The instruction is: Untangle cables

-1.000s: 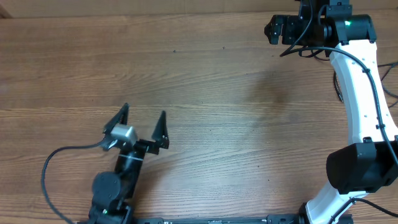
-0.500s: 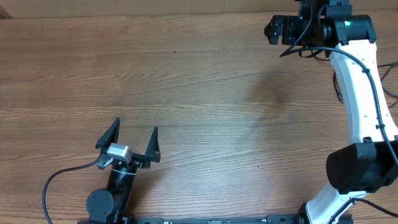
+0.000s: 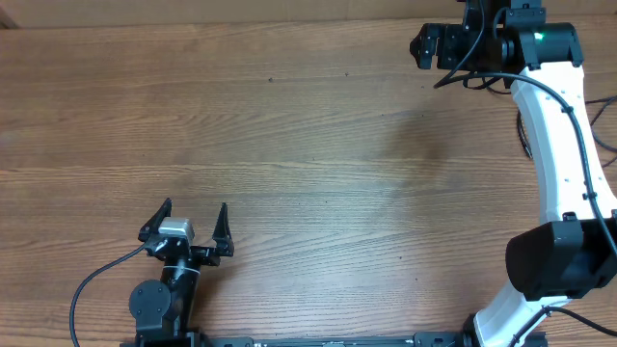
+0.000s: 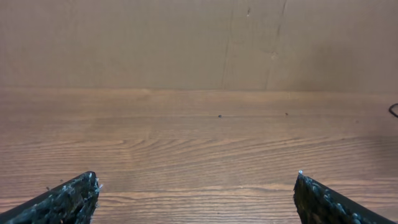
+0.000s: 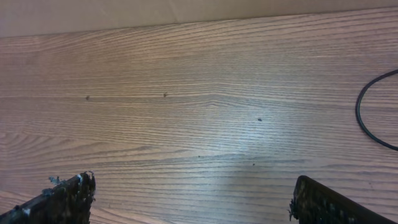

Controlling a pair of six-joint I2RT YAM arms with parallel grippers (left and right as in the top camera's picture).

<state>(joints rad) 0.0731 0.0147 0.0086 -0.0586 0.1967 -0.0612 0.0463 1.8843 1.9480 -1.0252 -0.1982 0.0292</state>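
Thin black cords lie on the table at the right, partly behind the right arm. My left gripper (image 3: 193, 210) is open and empty, well above the wooden table (image 3: 318, 164) near its front left; in the left wrist view (image 4: 196, 199) only bare wood lies between its fingertips. My right gripper (image 3: 422, 46) is at the far right of the table, open and empty, with bare wood between its fingers in the right wrist view (image 5: 193, 199). A curved piece of black cord (image 5: 367, 121) shows at the right edge of that view; I cannot tell whether it is a task cable.
The right arm's white links (image 3: 559, 145) run down the right side of the table. A thick black robot cable (image 3: 92, 280) loops out from the left arm's base at the front left. A plain wall (image 4: 186, 43) stands behind the table's far edge.
My left gripper has drawn back toward the front edge and a little to the left, staying open. The right arm has not moved.
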